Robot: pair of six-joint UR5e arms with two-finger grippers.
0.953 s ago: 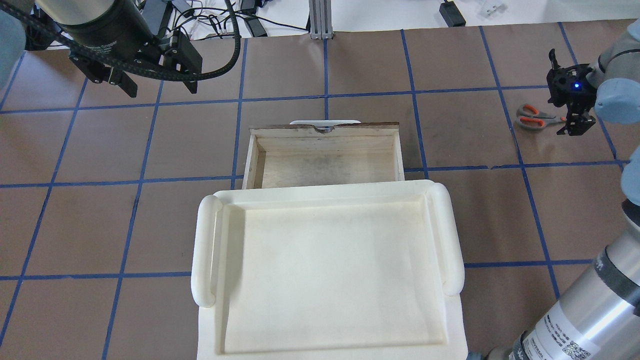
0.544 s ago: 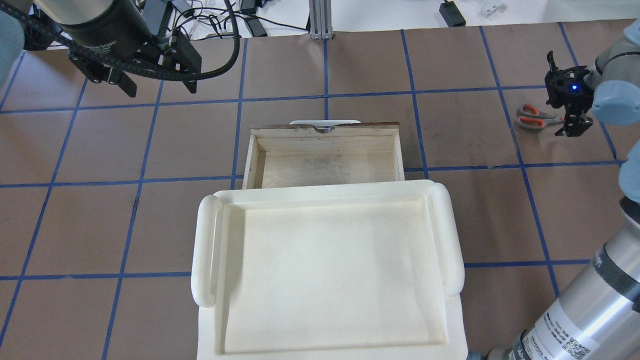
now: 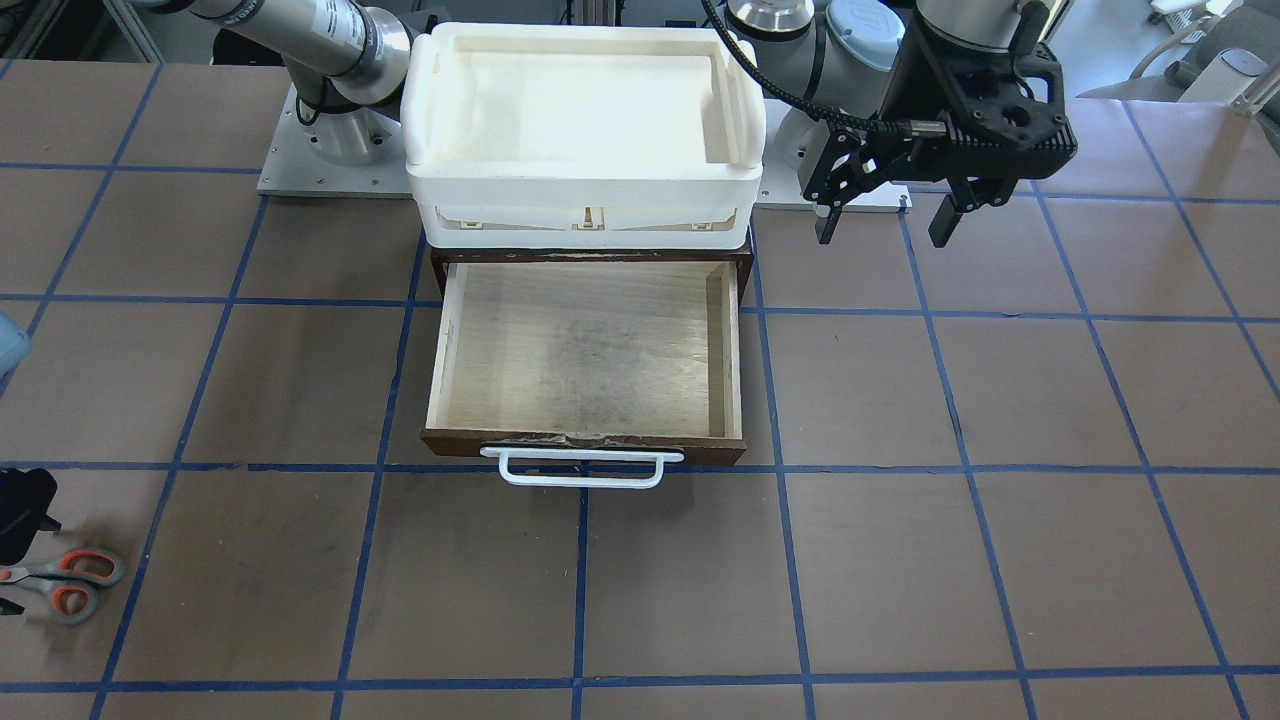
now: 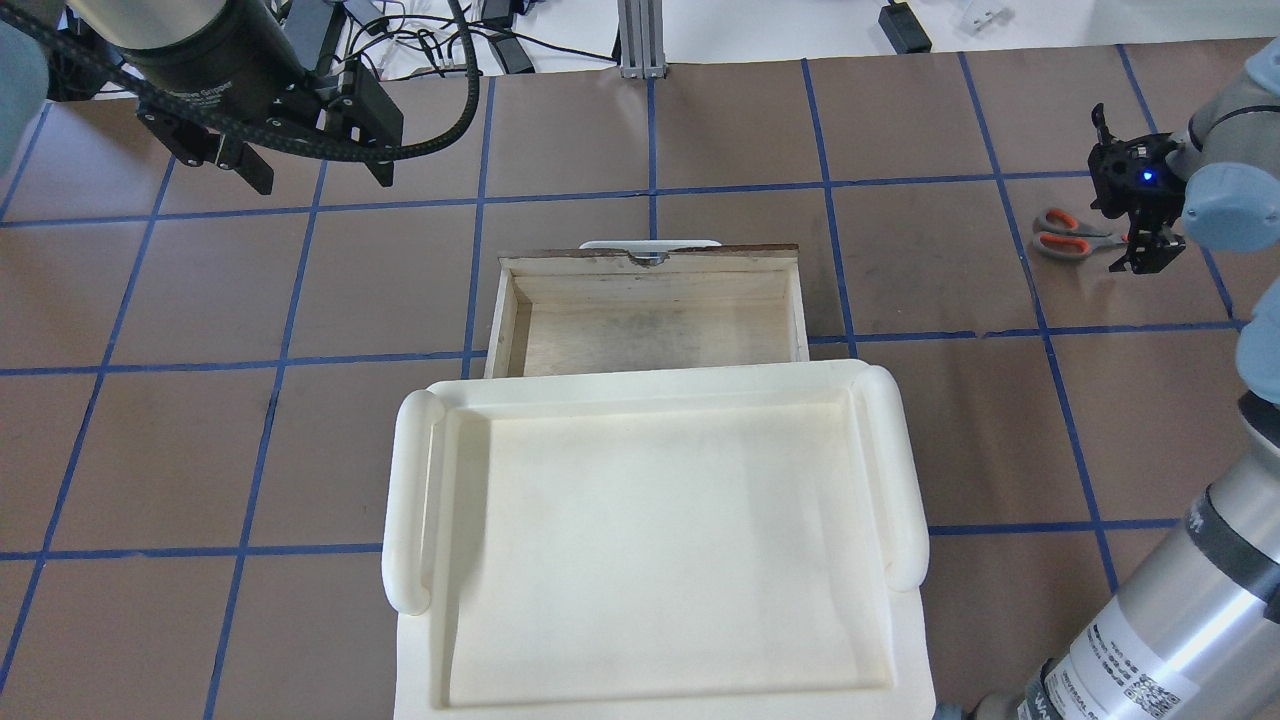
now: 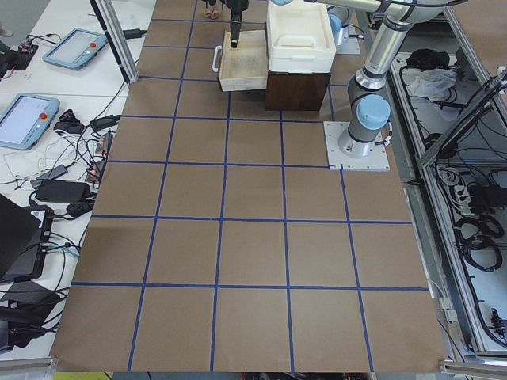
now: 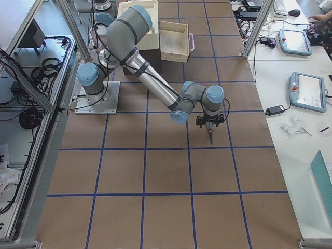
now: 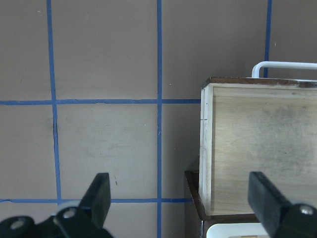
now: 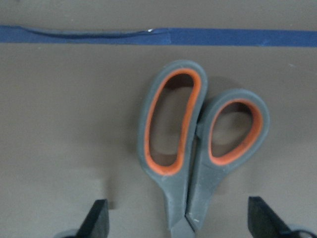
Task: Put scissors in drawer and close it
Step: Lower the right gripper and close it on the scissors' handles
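The scissors, grey handles lined orange-red, lie flat on the brown table at the far right and show at the left edge of the front view. My right gripper is open and hangs low over the blade end of the scissors, one finger on each side, also seen from overhead. The wooden drawer stands pulled open and empty, white bar handle on its dark front. My left gripper is open and empty, raised to the left of the drawer.
A white plastic tray sits on top of the dark cabinet that holds the drawer. Blue tape lines grid the brown table. Cables and tablets lie beyond the table's far edge.
My right gripper has stayed in about the same place over the scissors' blade end. The scissors, the drawer and the left arm have not moved.
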